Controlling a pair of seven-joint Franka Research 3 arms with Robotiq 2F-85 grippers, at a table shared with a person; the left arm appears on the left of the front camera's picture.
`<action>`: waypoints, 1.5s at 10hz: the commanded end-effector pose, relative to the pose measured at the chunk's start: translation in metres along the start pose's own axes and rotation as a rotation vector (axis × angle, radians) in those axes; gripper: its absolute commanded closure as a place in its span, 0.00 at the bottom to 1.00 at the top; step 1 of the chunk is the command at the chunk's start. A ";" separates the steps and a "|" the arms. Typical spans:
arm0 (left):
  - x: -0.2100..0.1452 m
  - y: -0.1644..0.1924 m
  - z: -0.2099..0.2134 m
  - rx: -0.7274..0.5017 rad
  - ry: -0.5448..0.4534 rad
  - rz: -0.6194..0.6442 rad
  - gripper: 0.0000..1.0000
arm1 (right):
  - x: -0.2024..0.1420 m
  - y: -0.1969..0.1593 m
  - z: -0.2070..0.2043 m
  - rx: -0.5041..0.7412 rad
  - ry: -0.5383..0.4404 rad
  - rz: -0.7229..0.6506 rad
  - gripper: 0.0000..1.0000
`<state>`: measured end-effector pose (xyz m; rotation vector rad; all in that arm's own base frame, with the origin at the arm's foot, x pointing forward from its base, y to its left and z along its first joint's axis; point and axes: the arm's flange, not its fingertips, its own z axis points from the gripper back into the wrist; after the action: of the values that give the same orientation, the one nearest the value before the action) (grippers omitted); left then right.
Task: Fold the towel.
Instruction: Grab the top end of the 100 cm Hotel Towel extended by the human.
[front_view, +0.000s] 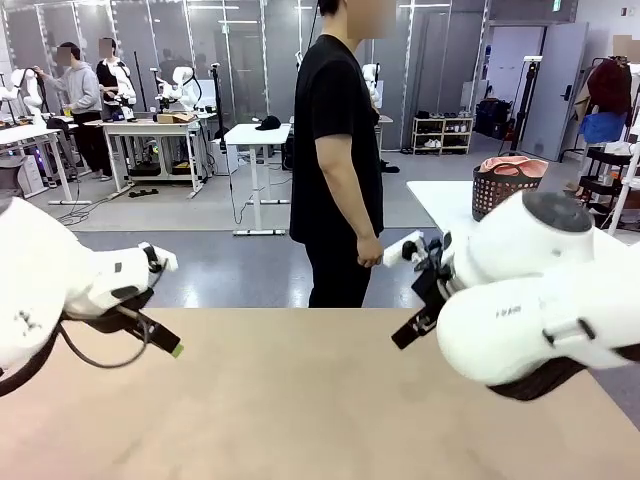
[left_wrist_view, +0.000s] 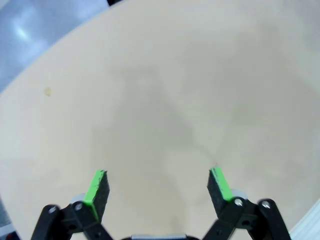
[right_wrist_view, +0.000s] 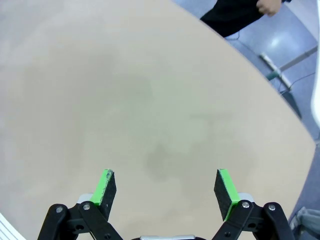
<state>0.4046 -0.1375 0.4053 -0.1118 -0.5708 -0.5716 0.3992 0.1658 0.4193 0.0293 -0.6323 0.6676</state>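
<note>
Left gripper (left_wrist_view: 159, 185): above the tan table (front_view: 300, 400), left side, jaws wide apart, nothing between them. Person (front_view: 335, 150): standing at the table's far edge, turned sideways. Right gripper (right_wrist_view: 166, 187): above the table's right side, jaws spread, empty. Towel (front_view: 512, 168): bunched in a dark basket (front_view: 495, 195), beyond the table's far right corner.

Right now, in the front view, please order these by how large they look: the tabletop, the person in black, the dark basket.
1. Tabletop
2. Person in black
3. Dark basket, though it stands farther off, so its true size is unsure.
</note>
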 end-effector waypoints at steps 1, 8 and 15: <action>0.007 0.030 0.039 -0.113 -0.052 0.031 0.00 | 0.017 -0.017 0.043 0.077 -0.024 0.031 0.00; -0.090 0.083 0.191 -0.562 -0.469 0.359 0.00 | -0.087 -0.104 0.182 0.675 -0.318 -0.314 0.00; -0.222 0.080 0.223 -0.462 -0.552 0.725 0.00 | -0.228 -0.154 0.207 0.716 -0.516 -0.635 0.00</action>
<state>0.2488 0.1724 0.5634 -0.8905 -0.8647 0.0370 0.2595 -0.1654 0.5221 1.0352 -0.7693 0.2133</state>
